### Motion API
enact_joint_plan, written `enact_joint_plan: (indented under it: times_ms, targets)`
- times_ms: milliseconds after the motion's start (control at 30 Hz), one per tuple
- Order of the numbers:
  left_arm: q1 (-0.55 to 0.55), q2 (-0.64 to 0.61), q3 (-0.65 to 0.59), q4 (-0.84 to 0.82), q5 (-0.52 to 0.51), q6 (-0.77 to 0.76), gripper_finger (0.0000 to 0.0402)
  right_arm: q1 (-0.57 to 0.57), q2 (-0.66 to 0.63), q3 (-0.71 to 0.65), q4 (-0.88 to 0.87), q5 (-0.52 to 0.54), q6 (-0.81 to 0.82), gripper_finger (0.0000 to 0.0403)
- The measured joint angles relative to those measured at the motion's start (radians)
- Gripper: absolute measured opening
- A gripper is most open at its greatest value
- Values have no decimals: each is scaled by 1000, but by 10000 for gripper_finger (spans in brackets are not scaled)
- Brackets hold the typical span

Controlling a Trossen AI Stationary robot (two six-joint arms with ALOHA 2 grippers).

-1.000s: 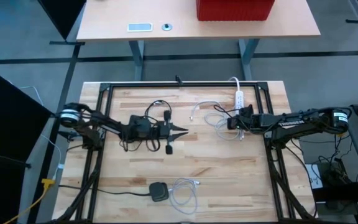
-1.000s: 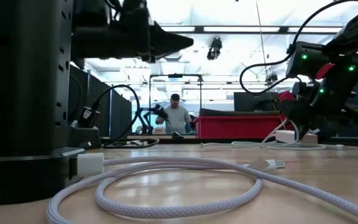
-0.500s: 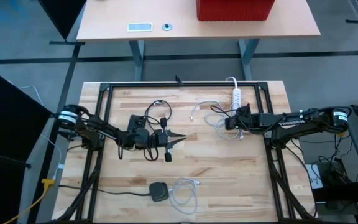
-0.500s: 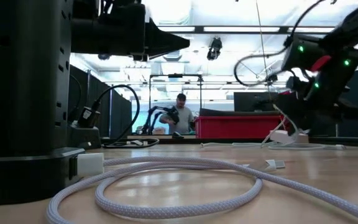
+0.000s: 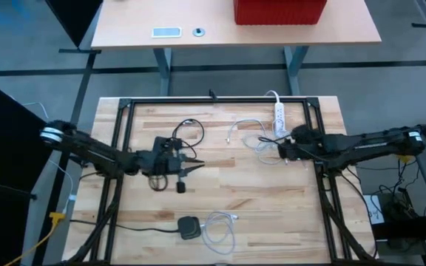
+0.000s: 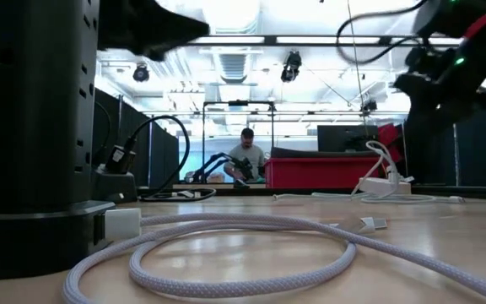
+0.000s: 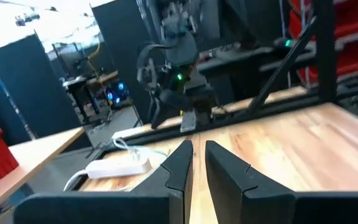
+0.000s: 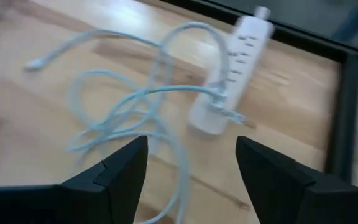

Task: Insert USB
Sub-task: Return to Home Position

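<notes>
My open, empty right end effector (image 8: pixel 191 149) hangs at 2 o'clock over looped cables (image 8: pixel 166 91), which I risk snagging homeward; left end effector (image 7: pixel 195 154) closed, empty.

A white power strip (image 8: pixel 225 93) lies on the wooden tabletop (image 8: pixel 48 43) near the black frame rail (image 8: pixel 344 112) — pale cables (image 8: pixel 114 102) loop beside it, reaching its face — jaws spread wide.

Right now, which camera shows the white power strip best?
The right wrist view: the white power strip lies close, with cables plugged in. The high view shows it small, the low view side-on and far off, the left wrist view distant.
</notes>
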Motion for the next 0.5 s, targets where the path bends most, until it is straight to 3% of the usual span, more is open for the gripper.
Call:
enact_joint_plan:
  times_ms: [200,500]
  targets:
    - [-17,-243,-107,-30,-40,-44,32,209,-143,-3,21,60,-101,217]
    - [-17,-462,-125,-363,-46,-141,32,536,-272,-1,123,182,-368,198]
